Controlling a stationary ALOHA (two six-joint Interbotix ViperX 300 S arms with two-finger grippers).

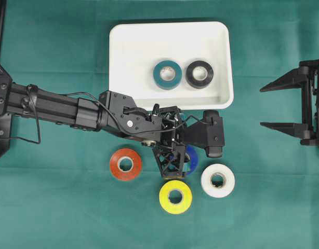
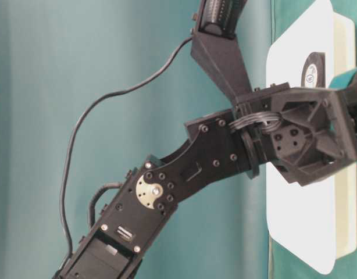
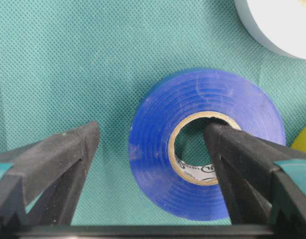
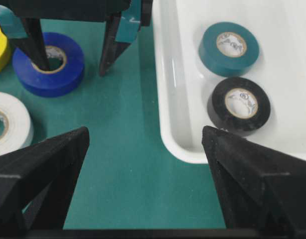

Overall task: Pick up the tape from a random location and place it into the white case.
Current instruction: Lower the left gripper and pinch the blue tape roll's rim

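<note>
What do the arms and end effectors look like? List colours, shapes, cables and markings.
Both arms are matte black. The left arm is boxy, with silver screws, a round silver joint plate and loose black cables. The left end effector has wedge-shaped black fingers with teal strips. The right end effector has tapered black prongs.

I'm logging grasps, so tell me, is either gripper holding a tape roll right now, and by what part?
Nothing is held. The left gripper is open, one finger in the blue tape roll's core, the other outside its wall. The right gripper is open and empty.
</note>
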